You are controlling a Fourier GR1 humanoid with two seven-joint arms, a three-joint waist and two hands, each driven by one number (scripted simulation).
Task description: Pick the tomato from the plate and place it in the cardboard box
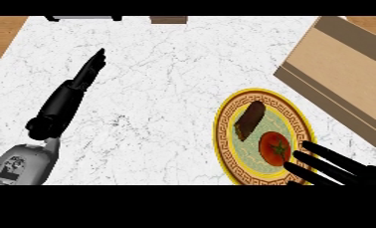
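Observation:
A red tomato (274,147) with a green stem lies on the yellow-rimmed patterned plate (229,145) at the lower right of the marble counter. A dark brown oblong food item (249,120) lies on the same plate, just up and left of the tomato. My right hand (334,165) comes in from the lower right corner, open, with straight fingers whose tips reach the tomato's right side. The cardboard box (334,67) stands at the right edge, beyond the plate. My left hand (77,85) rests open at the left, fingers pointing up the counter.
A dark-footed white appliance (82,18) and a small brown object (168,20) sit at the counter's far edge. Wooden surface shows at the top corners. White marble lies between my left hand and the plate.

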